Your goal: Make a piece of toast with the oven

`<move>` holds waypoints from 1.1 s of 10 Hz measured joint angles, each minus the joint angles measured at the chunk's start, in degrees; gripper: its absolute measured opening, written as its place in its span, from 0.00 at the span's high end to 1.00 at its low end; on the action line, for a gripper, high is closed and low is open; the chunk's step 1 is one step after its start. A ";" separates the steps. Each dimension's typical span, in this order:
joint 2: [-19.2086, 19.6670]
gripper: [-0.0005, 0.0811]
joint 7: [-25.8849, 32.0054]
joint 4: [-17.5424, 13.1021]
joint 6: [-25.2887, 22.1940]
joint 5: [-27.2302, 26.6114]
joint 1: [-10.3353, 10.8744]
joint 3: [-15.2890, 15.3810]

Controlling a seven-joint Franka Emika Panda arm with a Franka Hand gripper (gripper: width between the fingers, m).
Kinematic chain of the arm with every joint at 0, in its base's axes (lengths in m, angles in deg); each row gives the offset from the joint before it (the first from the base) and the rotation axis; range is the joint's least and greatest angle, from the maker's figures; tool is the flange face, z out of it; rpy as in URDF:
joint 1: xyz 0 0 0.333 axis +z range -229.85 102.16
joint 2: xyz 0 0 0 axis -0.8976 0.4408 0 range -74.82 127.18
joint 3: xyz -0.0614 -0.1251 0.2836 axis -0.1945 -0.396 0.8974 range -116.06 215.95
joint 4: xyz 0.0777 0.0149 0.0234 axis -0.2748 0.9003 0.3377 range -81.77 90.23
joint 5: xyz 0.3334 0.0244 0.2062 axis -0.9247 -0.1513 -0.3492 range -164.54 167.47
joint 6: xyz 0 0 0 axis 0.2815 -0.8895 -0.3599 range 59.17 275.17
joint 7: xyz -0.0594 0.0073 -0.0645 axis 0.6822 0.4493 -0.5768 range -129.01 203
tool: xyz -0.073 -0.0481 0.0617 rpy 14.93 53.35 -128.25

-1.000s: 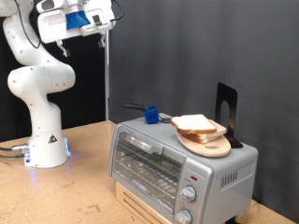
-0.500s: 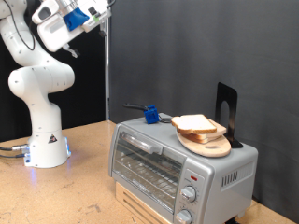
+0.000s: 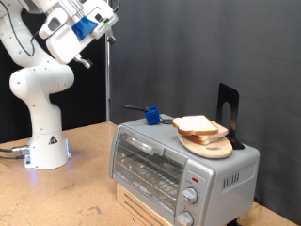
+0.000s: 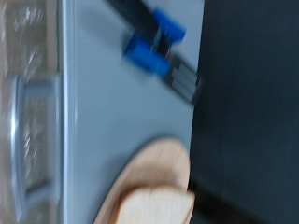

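The silver toaster oven (image 3: 179, 165) stands at the exterior view's lower right with its glass door closed. On its top lies a round wooden board (image 3: 209, 146) with stacked slices of white bread (image 3: 199, 125). My gripper (image 3: 109, 13) is high in the exterior view's upper left, far above and left of the oven, tilted, with nothing seen between its fingers. The wrist view shows the oven top (image 4: 121, 112), the door handle (image 4: 17, 140), the board (image 4: 159, 163) and a bread slice (image 4: 154, 205); the fingers do not show there.
A blue and black tool (image 3: 149, 115) lies on the oven top left of the board and also shows in the wrist view (image 4: 154, 47). A black stand (image 3: 229, 113) rises behind the board. A thin pole (image 3: 107, 80) stands behind the oven. The arm's base (image 3: 47, 151) is on the wooden table.
The hand has tilted and swung a little down and to the exterior view's right, turning its camera toward the oven top. The oven, board and bread have not moved.
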 joint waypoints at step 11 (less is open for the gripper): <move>15.53 0.00 10.19 -0.15 11.37 -0.88 2.37 -4.82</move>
